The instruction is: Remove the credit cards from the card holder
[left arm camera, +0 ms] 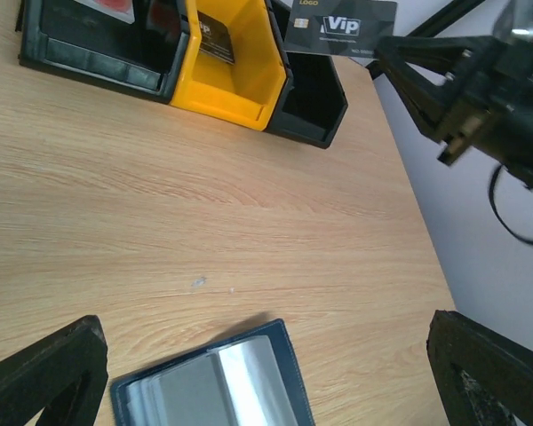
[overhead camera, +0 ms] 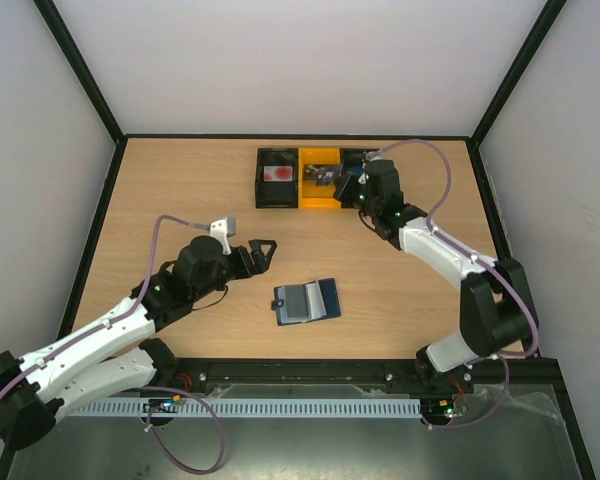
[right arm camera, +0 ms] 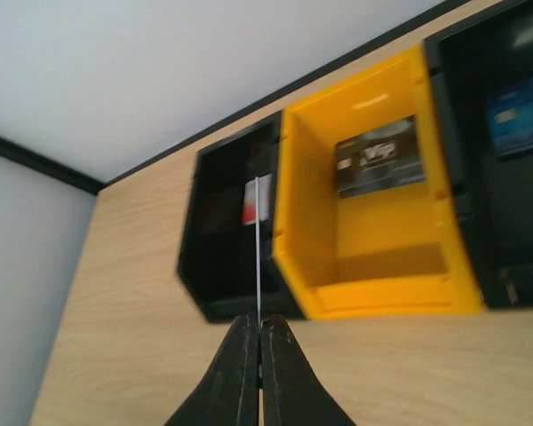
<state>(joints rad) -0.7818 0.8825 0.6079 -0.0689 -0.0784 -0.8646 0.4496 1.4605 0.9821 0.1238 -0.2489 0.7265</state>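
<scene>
The left gripper (overhead camera: 266, 252) hovers over the counter (overhead camera: 180, 180) left of centre. Its jaws are spread wide and hold nothing. Just to its right, toward the near edge at mid-counter, the card holder (overhead camera: 306, 301) lies folded open and flat. Its pale pockets face up, and no card shows in them, though the glossy film makes it hard to be sure.

Three boxes stand in a row at the far edge. The left black box (overhead camera: 260, 185) holds a red-marked card (overhead camera: 278, 172), the yellow box (right arm camera: 373, 293) a dark card (right arm camera: 379, 155), and the right black box (right arm camera: 524, 204) a blue card (right arm camera: 520, 111).

Above this row, the right gripper (right arm camera: 258, 327) has its jaws pinched shut on a dark Vip card (left arm camera: 340, 27). The card is held on edge, roughly over the yellow box.

So the task looks nearly done. Three cards are out and binned, and a fourth is out and in hand. What remains is to drop that card, and to check that the holder has nothing left tucked in it.
</scene>
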